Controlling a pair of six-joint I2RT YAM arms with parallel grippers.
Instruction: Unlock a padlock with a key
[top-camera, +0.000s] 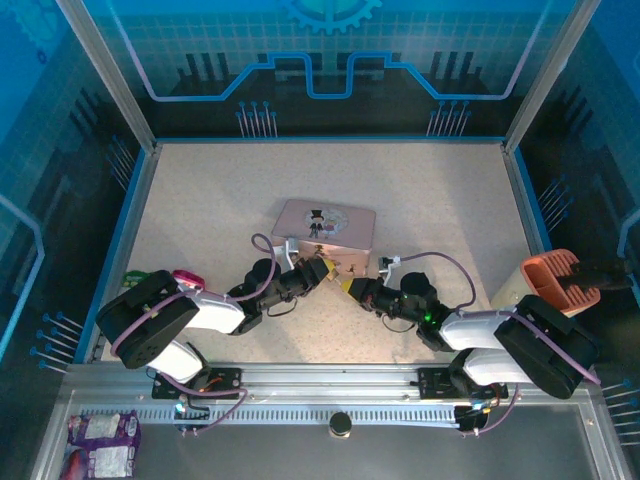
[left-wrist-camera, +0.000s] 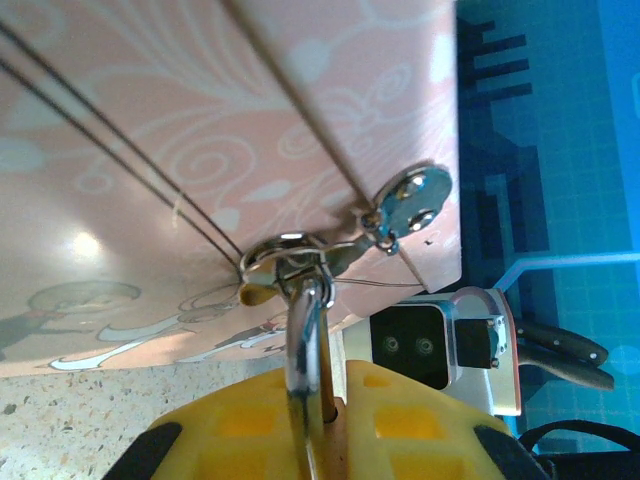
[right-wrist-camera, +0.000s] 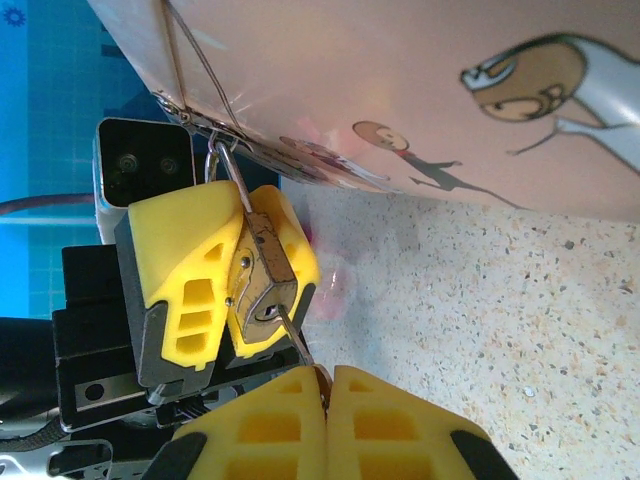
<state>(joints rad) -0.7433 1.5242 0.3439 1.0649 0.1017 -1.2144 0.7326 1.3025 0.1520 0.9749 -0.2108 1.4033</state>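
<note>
Two clamped tools: left tool grips padlock, right tool pinches key.

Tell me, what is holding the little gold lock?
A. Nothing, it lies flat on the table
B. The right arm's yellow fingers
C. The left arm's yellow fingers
C: in the right wrist view the left gripper has its yellow fingers clamped on both sides of the padlock, while the right gripper only pinches the key.
</note>
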